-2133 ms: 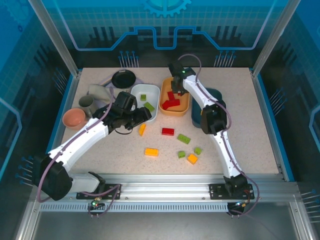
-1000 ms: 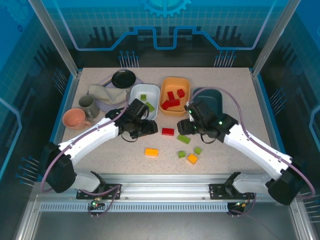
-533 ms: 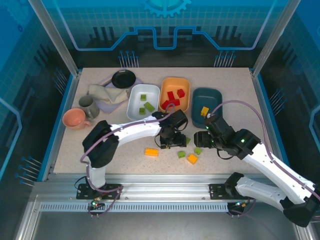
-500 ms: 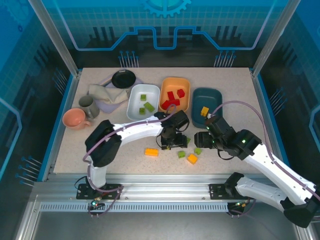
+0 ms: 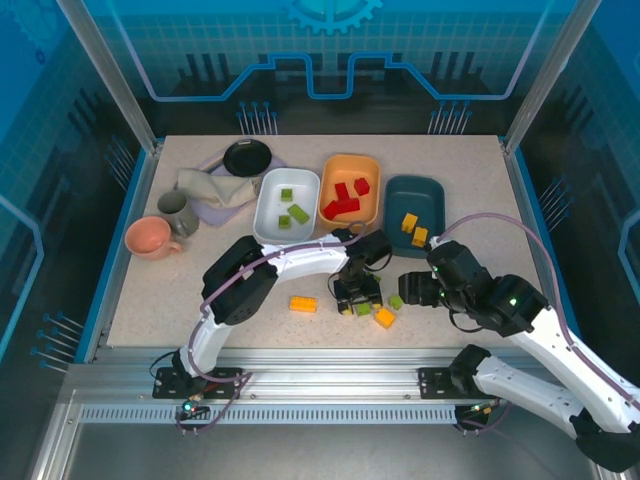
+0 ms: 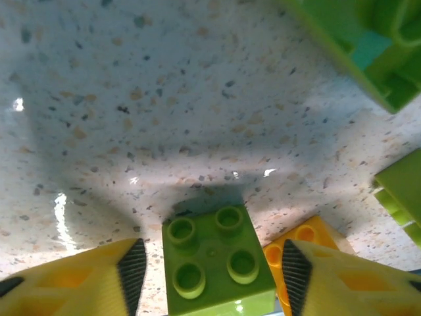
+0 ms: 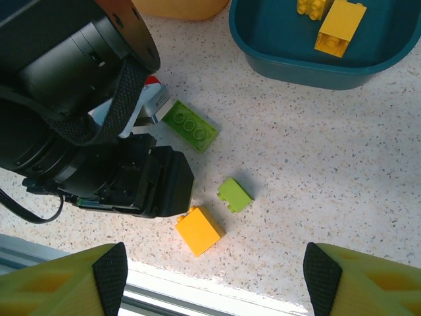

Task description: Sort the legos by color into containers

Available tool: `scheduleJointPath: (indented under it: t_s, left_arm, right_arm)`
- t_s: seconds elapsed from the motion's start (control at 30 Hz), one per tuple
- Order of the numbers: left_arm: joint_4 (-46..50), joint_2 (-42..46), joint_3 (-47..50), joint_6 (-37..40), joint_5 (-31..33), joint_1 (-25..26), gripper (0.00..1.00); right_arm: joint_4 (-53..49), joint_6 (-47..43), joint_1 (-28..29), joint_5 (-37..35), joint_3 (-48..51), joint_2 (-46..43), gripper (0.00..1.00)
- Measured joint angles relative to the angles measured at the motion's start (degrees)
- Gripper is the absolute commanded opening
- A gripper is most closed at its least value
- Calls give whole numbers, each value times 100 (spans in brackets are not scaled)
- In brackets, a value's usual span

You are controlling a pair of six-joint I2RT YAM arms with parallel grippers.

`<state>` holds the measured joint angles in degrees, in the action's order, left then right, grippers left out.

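Spread wide either side of a small square lime-green studded plastic brick (image 6: pixel 212 257): left gripper (image 6: pixel 210 264), clearly the nearer arm. Centred between the tips, studs up, square, so no long axis. Just beside it, small orange studded brick (image 6: pixel 304 242). Right gripper (image 7: pixel 216 276) likewise wide, empty. Farther back, white shallow plastic tub (image 5: pixel 272 218) holding green bricks (image 5: pixel 297 213). No readable writing.

1. A speckled table (image 5: pixel 470 200) carries three tubs in a row toward the back: a white tub (image 5: pixel 264 205), an orange tub (image 5: pixel 350 159) and a teal tub (image 5: pixel 432 190).
2. To their left stand a black dish (image 5: pixel 247 157), a lilac plate (image 5: pixel 215 212), a grey mug (image 5: pixel 178 213) and a pink mug (image 5: pixel 149 238).
3. Loose at the front middle lie a flat orange brick (image 5: pixel 303 304), a long green brick (image 7: pixel 191 126), a four-stud green brick (image 6: pixel 217 266) just beside a square orange brick (image 5: pixel 384 318), and a small green brick (image 5: pixel 397 301).
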<state>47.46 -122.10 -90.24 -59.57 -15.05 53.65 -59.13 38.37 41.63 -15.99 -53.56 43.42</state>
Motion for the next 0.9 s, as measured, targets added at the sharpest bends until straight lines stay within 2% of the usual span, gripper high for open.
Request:
scheduleJointPath:
  t_s: [0.1, 0.17, 0.33, 0.43, 0.53, 0.67, 0.8, 0.9]
  left_arm:
    - [26, 0, -7, -42, -7, 17, 36]
    - [50, 0, -44, -48, 9, 22, 33]
    - [240, 144, -70, -9, 391, -7, 30]
    - [417, 553, -68, 39, 671, -177, 30]
    - [503, 1113, -68, 197, 925, -636, 30]
    - [540, 1602, -105, 533, 1276, -1598, 30]
    - [697, 1386, -560, 949, 1829, -2433, 30]
    - [723, 975, -1082, 1176, 2210, -2769, 30]
  right_arm:
    - [2, -11, 0, 4, 2, 20, 73]
    - [2, -44, 0, 20, 2, 42, 73]
    - [37, -173, 2, 127, 0, 98, 73]
    - [197, -323, 2, 308, 0, 101, 73]
    - [483, -444, 2, 566, 0, 173, 72]
    - [881, -570, 2, 868, -37, 553, 73]
    - [1405, -680, 2, 1255, -98, 1034, 74]
    - [1888, -717, 2, 1547, -138, 1211, 74]
